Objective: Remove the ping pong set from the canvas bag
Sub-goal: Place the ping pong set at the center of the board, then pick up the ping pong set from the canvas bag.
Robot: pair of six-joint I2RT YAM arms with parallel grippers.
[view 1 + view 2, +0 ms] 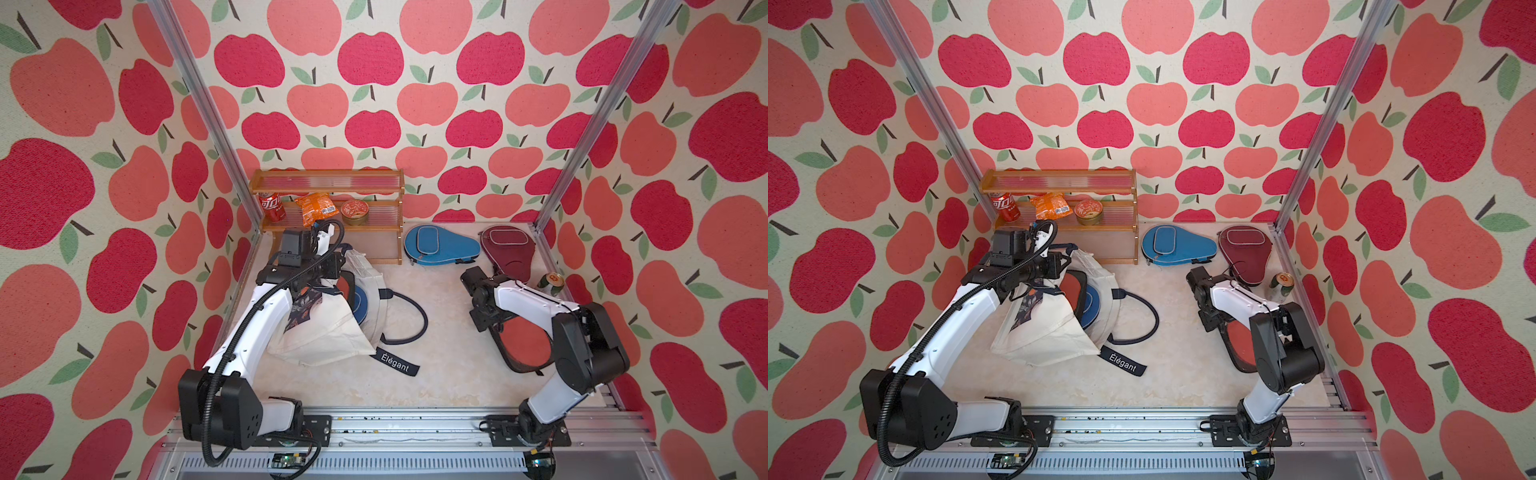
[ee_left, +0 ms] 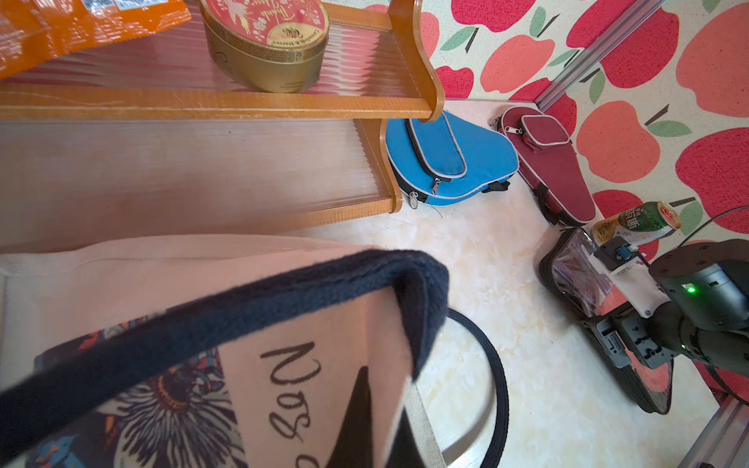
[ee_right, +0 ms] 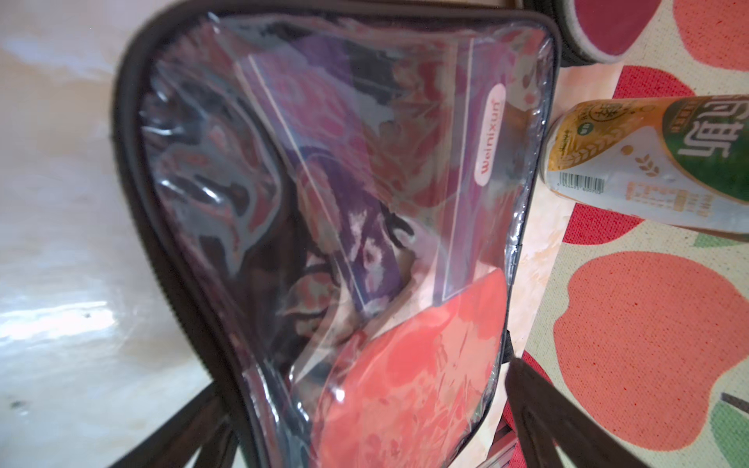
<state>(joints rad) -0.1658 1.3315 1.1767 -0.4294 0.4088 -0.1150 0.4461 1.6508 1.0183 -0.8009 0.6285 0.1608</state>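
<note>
The cream canvas bag (image 1: 316,332) with a flower print lies slumped at the left of the table, its mouth facing the middle. My left gripper (image 1: 320,286) is shut on the bag's upper edge by the navy trim (image 2: 227,316), and cloth hides its fingertips. A red paddle in a black-rimmed case (image 1: 345,286) and a blue round piece (image 1: 362,306) show inside the mouth. At the right, a ping pong set (image 1: 525,345) in a clear black-edged case (image 3: 364,243) lies on the table. My right gripper (image 3: 364,437) hovers over it, open, with one finger on each side.
A wooden shelf (image 1: 328,226) at the back holds a red can, an orange snack bag and a gold tin. A blue paddle cover (image 1: 436,245) and a maroon one (image 1: 507,249) lie at the back right. A green-gold can (image 1: 550,282) stands beside the case. The bag's navy strap (image 1: 415,320) loops across the middle.
</note>
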